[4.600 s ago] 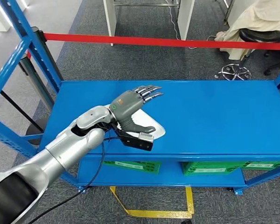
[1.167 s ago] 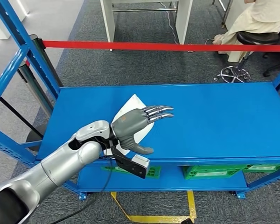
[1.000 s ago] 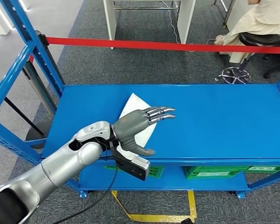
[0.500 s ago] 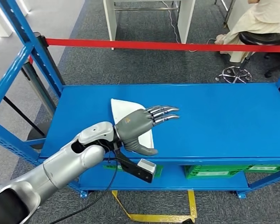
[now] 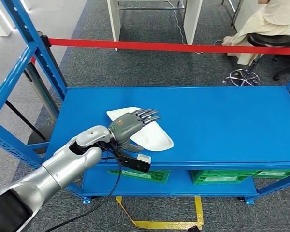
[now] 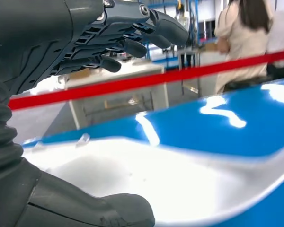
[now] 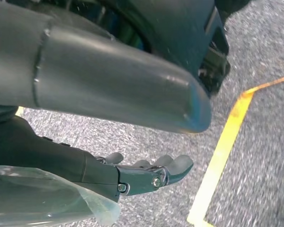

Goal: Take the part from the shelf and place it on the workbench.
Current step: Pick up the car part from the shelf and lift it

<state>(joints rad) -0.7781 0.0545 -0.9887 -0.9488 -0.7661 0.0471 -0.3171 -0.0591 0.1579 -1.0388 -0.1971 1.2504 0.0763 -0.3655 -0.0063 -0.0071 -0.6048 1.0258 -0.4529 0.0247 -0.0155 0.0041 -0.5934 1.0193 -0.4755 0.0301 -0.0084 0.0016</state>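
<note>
Head view: left hand (image 5: 130, 127) spread flat over white part (image 5: 156, 138) lying on blue shelf (image 5: 224, 121), near front edge. Left wrist view: gap visible between fingers (image 6: 133, 28) and part (image 6: 151, 175), thumb beneath. Right wrist view: right hand (image 7: 133, 177) hanging above grey floor (image 7: 254, 156), fingers loosely extended, holding nothing.

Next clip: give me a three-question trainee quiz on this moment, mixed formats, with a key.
1. True or false: the white part lies on the blue shelf.
2. The left hand is: A) over the part, fingers apart; B) hanging beside the body; C) on the red tape.
3. Fill in: the right hand hangs above grey carpet crossed by a ____ line.

Key: 1 true; 2 A; 3 yellow.
</note>
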